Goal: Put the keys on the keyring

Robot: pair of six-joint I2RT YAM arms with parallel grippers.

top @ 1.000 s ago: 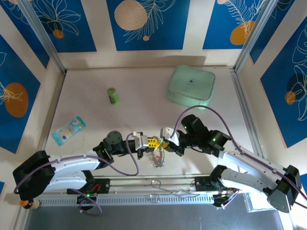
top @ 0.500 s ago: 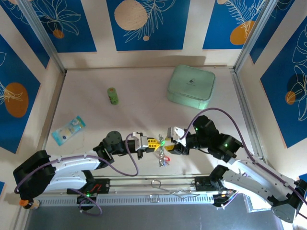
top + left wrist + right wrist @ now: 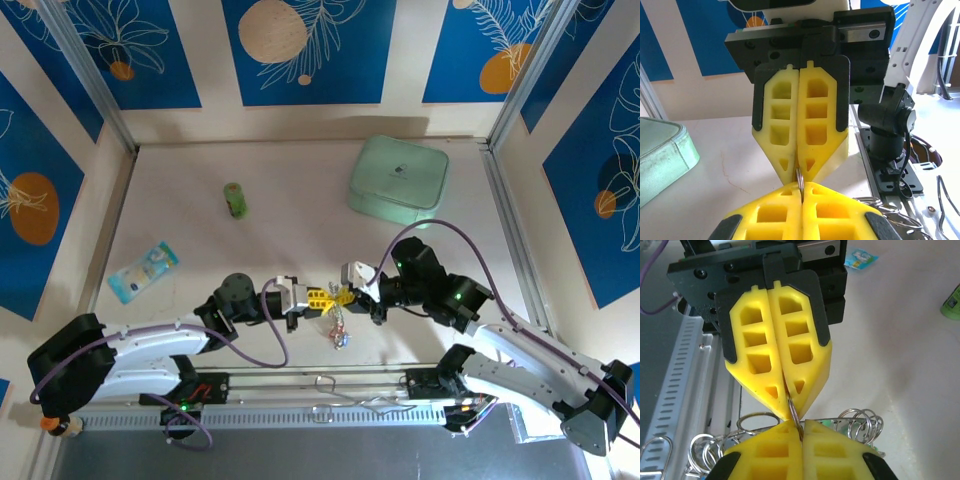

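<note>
My two grippers meet tip to tip above the near middle of the table, the left gripper point(image 3: 322, 297) and the right gripper point(image 3: 347, 294). Both are shut on one thin metal edge of the keyring point(image 3: 800, 179), which runs edge-on between the two pairs of yellow fingers. From the right wrist the same ring edge point(image 3: 795, 416) crosses from my right gripper point(image 3: 801, 432) up into the left gripper point(image 3: 786, 410). The keys point(image 3: 338, 326) hang below the fingertips as a small bunch; their small split rings point(image 3: 866, 426) and a bit of green tag point(image 3: 837, 424) show behind my right fingers.
A mint-green box point(image 3: 397, 181) stands at the back right. A green bottle point(image 3: 235, 200) lies at the back left and a blue packet point(image 3: 143, 270) near the left wall. A metal rail point(image 3: 320, 385) with loose wire hooks runs along the near edge.
My right gripper let go, drew back to the right, then came in again and shut on the ring. The hanging ring and keys turned from a broad loop to a narrow bunch.
</note>
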